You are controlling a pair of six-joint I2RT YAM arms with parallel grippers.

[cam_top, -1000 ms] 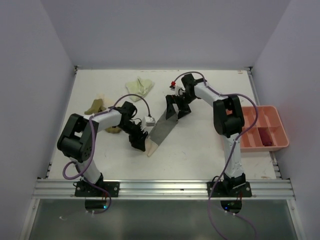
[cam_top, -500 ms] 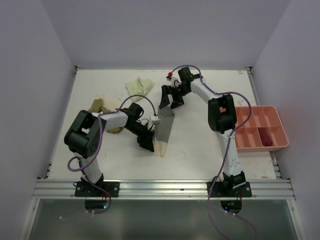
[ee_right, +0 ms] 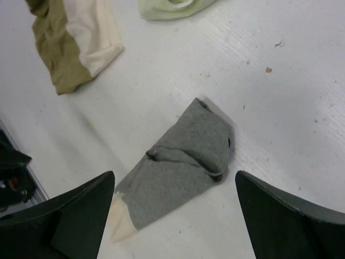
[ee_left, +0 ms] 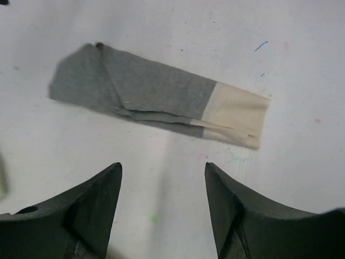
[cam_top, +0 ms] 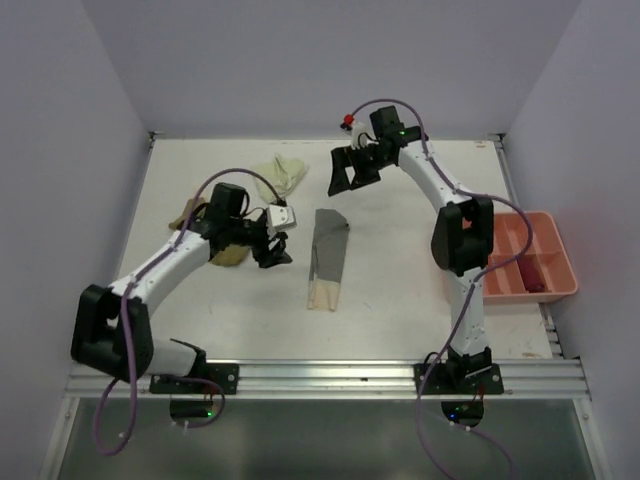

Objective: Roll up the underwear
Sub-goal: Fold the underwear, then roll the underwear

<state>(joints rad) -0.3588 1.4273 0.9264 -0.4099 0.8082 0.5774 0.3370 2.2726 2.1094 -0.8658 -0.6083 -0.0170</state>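
The grey underwear (cam_top: 329, 250) lies flat at mid table, folded into a long strip with a cream waistband at its near end. My left gripper (cam_top: 275, 250) is open and empty, just left of it. The strip also shows in the left wrist view (ee_left: 145, 89), beyond the gripper (ee_left: 163, 170) and apart from it. My right gripper (cam_top: 345, 170) is open and empty, raised behind the strip's far end. The right wrist view shows the grey underwear (ee_right: 183, 162) below its gripper (ee_right: 173, 174).
The pale yellow-green garment (cam_top: 280, 172) lies at the back. The olive-tan garment (ee_right: 54, 48) and cream garment (ee_right: 94, 32) lie at the left, partly under my left arm. The salmon-pink tray (cam_top: 527, 222) at the right edge holds a dark red garment (cam_top: 541, 281).
Both grippers moved clear of the grey underwear. Both rose toward the back. The strip now lies flat and straighter.
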